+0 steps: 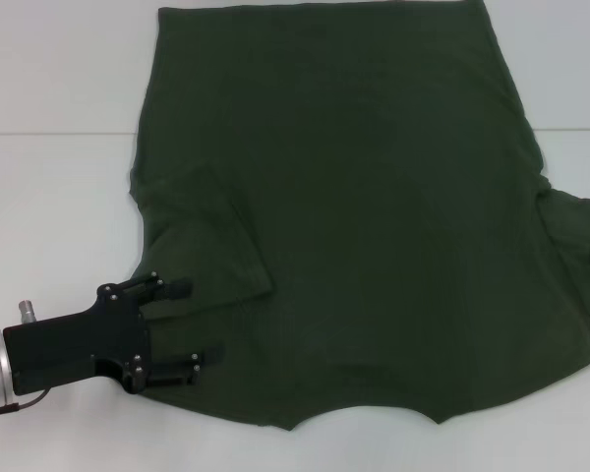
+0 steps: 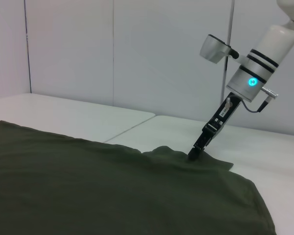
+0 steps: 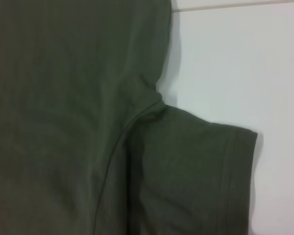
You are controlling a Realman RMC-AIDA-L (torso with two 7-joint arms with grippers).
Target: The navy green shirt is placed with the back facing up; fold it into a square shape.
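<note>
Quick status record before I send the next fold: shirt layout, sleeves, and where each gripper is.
shirt: navy green shirt spread flat on the white table, collar edge nearest the robot
left sleeve: folded in over the body
right sleeve: spread out flat on the table
left gripper: open, raised over the shirt's left shoulder edge
right gripper: tip down on the right sleeve; fingers unclear
</note>
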